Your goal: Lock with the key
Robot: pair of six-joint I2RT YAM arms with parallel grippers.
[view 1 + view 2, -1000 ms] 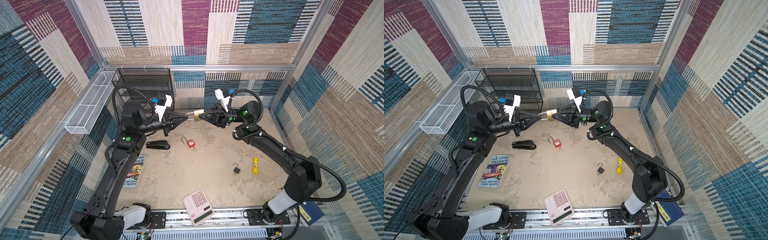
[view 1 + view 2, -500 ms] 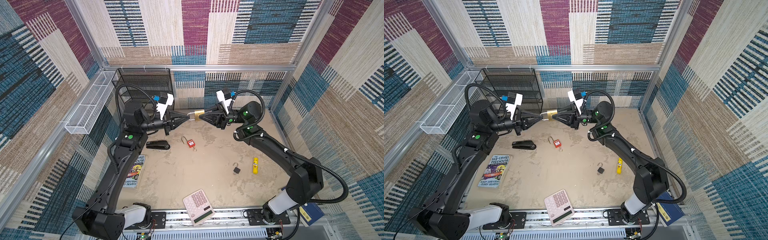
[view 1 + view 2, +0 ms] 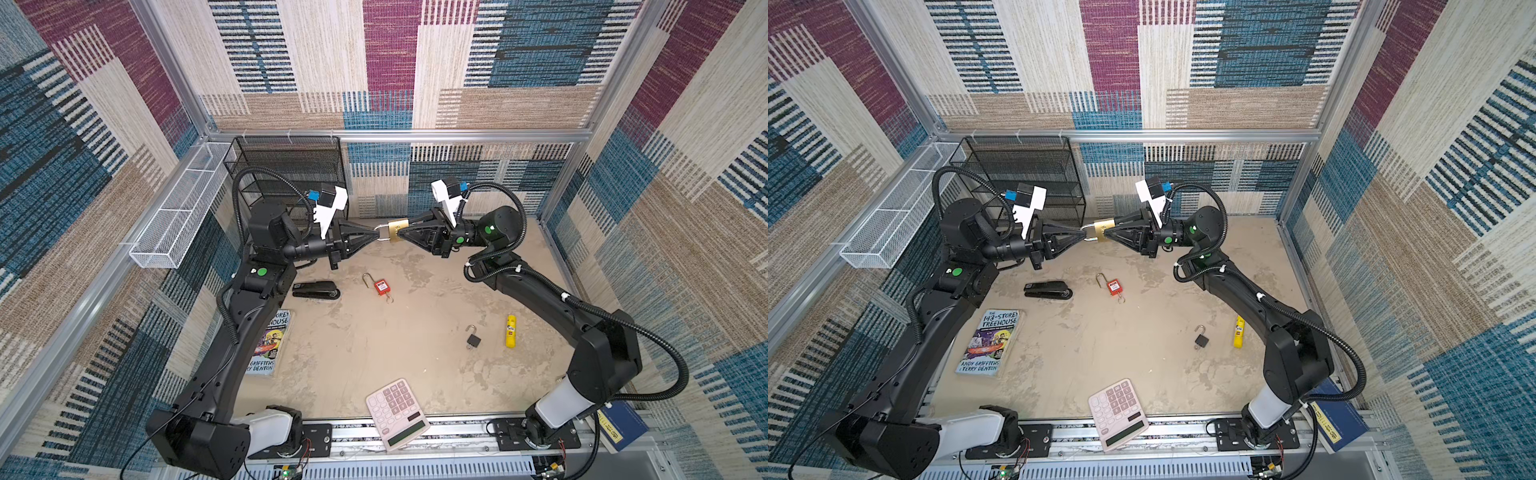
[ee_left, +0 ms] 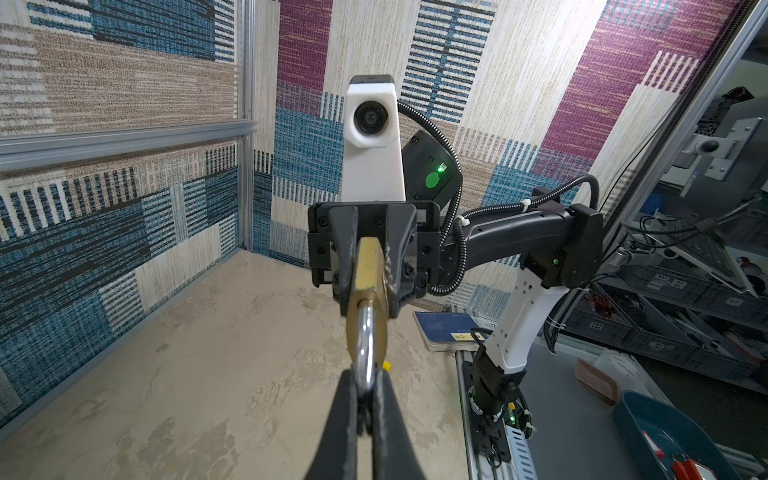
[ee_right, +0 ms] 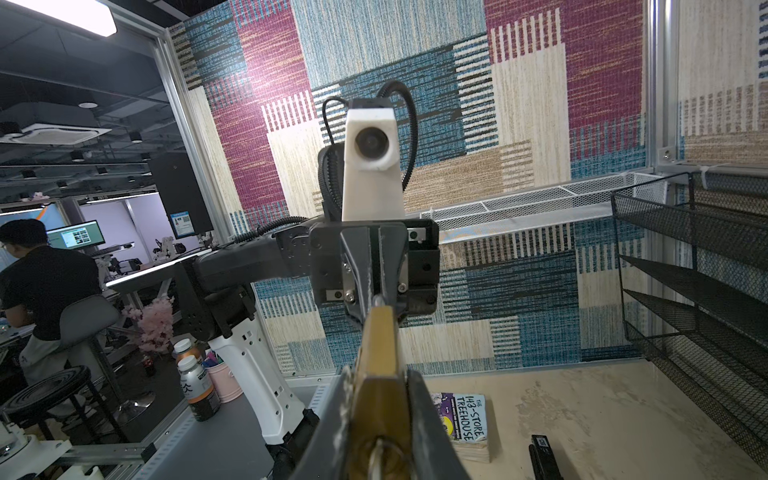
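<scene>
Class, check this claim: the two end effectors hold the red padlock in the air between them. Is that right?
No. The left end effector and right end effector hold the brass padlock in the air between them, as both top views show; the red padlock lies on the table.

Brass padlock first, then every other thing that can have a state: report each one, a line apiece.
brass padlock: in the air, held at both ends; locked or not, cannot tell
left gripper: shut on its shackle
right gripper: shut on its body
red padlock: lying on the table, shackle looks open
black padlock: lying on the table, shackle open
stapler: closed
book: closed, cover up
</scene>
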